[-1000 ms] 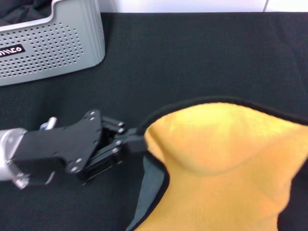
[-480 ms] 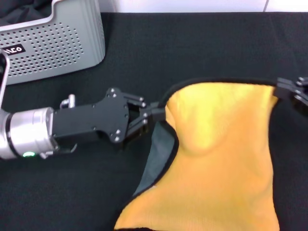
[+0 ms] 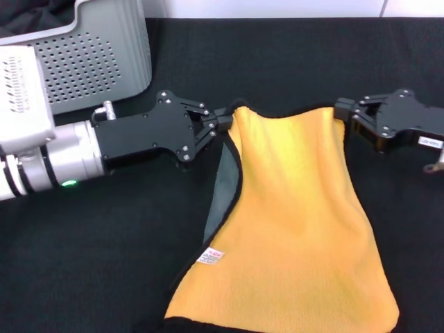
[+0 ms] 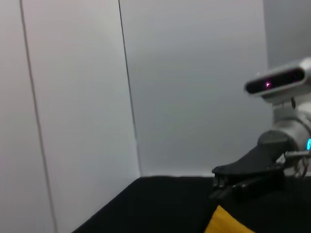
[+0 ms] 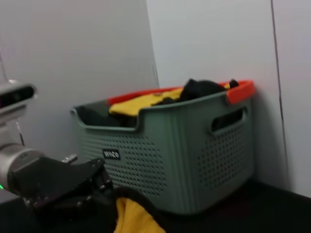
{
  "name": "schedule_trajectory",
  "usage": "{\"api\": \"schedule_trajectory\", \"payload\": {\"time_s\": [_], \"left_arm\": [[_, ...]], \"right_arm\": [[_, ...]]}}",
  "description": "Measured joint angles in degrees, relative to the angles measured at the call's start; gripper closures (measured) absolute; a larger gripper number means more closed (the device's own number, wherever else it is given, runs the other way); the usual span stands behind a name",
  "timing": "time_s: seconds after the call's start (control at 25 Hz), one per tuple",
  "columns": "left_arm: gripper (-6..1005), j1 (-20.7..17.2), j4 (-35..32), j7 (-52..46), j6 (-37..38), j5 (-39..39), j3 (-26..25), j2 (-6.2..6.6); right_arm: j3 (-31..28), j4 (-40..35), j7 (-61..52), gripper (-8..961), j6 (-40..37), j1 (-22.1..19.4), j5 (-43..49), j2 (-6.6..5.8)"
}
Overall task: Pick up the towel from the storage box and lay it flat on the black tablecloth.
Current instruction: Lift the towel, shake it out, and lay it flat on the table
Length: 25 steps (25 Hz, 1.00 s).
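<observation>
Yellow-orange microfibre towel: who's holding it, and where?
Both: left gripper pinches one far corner of the yellow-orange microfibre towel, right gripper the other; its near end lies on the black tablecloth.

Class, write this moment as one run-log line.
left gripper: shut on towel corner | right gripper: shut on other corner | towel: yellow face up, stretched over black tablecloth
</observation>
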<state>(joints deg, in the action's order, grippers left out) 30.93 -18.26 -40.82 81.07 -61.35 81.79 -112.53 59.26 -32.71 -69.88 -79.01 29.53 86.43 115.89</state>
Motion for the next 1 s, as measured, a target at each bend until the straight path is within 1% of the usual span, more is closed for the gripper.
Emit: {"api": "schedule_trajectory", "payload": {"time_s": [0.12,0.2,0.24,0.4,0.48,0.6,0.84,1.0], "left_arm": [[981,0.1,0.0,3.0,-3.1,0.0,0.0,-0.44],[981,0.0,0.0,5.4,-6.4,0.2,-0.1,-0.90],[981,-0.1,0.0,6.5,-7.8,0.2,-0.1,-1.17],[981,-0.3,0.0,11.4,-13.2,0.3,-1.1,-2.27],[980,-0.3,0.0,12.5,-14.4,0.2,-1.4,-2.48],[979,-0.4,0.0,15.3,-18.6,0.4,-1.8,-2.94],[978,-0.5,0.0,18.7,-22.0,0.3,-3.8,-3.92],[977,-0.6,0.0,19.8,-23.9,0.5,-3.9,-4.50]], "right_arm": [[0.8,1.4,0.2,810,2.8,1.6,0.0,0.12],[0.9,2.1,0.4,810,3.6,2.2,0.0,0.17],[0.9,3.6,1.1,810,4.8,3.4,-0.2,0.23],[1.1,5.0,1.5,809,7.4,4.6,-0.1,0.31],[1.7,5.6,1.5,808,8.9,4.9,-0.1,0.34],[2.3,6.0,1.2,807,11.0,5.0,-0.2,0.34],[2.3,7.3,0.8,806,14.4,5.0,-0.2,0.32],[2.7,7.6,-0.2,805,16.4,5.1,0.1,0.30]]}}
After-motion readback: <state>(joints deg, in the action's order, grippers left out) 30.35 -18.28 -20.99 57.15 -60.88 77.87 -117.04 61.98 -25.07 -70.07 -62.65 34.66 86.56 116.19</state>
